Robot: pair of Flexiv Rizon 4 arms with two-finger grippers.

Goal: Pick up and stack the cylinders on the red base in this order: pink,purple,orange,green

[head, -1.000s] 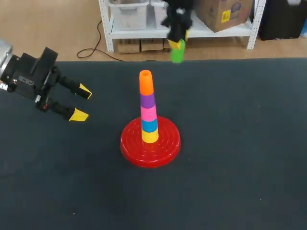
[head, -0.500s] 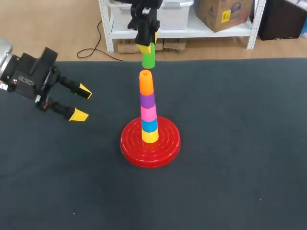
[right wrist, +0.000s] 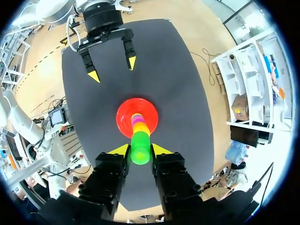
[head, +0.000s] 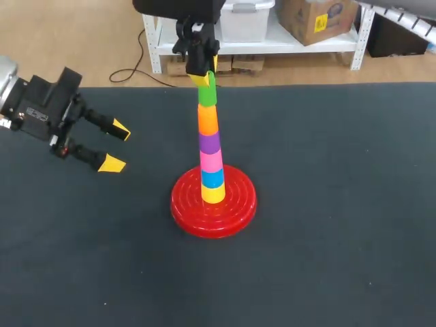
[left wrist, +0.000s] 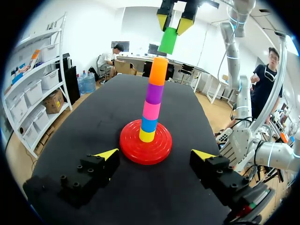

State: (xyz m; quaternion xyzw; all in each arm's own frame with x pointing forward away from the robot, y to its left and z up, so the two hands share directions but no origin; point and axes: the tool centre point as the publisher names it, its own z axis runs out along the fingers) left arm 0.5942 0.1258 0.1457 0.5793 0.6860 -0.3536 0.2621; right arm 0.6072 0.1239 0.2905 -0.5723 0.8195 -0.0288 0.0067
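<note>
Right pincer [right wrist: 140, 151] around glossy green cylinder [right wrist: 139, 143]

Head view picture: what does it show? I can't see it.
The right gripper holds a green cylinder up high, right over the orange cylinder. Under that come the purple cylinder, pink cylinder, blue cylinder and yellow cylinder on a round red base. The left gripper hangs open off to one side.

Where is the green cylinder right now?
In the head view, the green cylinder sits in the right gripper, directly over the orange cylinder topping the stack on the red base.
</note>
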